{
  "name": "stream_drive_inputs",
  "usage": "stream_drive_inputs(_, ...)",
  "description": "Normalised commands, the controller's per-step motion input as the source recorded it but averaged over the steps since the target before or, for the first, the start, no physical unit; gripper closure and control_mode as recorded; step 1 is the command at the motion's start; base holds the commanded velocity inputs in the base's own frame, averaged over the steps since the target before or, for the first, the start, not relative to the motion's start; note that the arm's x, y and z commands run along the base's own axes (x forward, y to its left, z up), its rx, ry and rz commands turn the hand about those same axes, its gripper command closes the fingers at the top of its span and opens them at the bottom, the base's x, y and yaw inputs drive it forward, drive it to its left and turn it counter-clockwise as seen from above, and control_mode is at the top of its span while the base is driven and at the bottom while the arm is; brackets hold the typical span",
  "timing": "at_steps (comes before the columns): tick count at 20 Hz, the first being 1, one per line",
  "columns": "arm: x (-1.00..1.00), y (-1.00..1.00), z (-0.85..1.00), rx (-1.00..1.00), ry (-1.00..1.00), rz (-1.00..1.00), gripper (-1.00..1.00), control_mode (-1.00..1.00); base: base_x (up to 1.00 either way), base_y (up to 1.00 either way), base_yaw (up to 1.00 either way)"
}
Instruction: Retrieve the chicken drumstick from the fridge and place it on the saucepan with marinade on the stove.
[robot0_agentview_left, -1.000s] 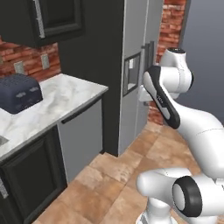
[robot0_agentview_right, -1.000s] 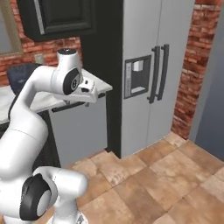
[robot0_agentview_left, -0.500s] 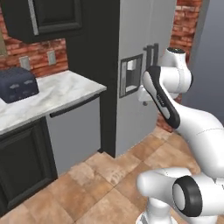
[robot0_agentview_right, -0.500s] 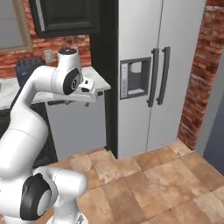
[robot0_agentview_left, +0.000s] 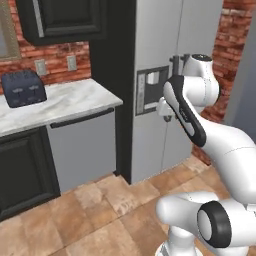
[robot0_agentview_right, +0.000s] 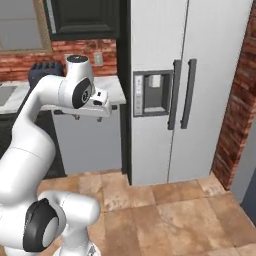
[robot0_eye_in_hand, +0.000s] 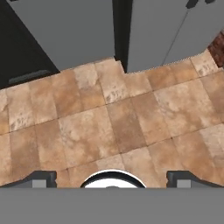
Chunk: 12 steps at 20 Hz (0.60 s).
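The claw (robot0_eye_in_hand: 112, 178) points down at the tiled floor (robot0_eye_in_hand: 118, 127), its two fingertips (robot0_eye_in_hand: 41, 178) set wide apart with nothing between them. Ahead stands the fridge (robot0_agentview_right: 185, 85): tall, light grey, two closed doors, two dark vertical handles (robot0_agentview_right: 181, 94), one dispenser panel (robot0_agentview_right: 151, 93). Left of it, one toaster (robot0_agentview_left: 22, 88) sits on the marble counter (robot0_agentview_left: 65, 102), near the back edge.
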Motion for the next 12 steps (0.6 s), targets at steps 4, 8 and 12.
stream_drive_inputs(4,0.00,0.00,0.00,0.00,0.00,0.00,-1.00,1.00,0.08,-1.00,0.41)
stream_drive_inputs(8,0.00,0.00,0.00,0.00,0.00,0.00,-1.00,1.00,0.19,-1.00,0.36)
stream_drive_inputs(12,0.00,0.00,0.00,0.00,0.00,0.00,-1.00,1.00,0.33,-1.00,0.29)
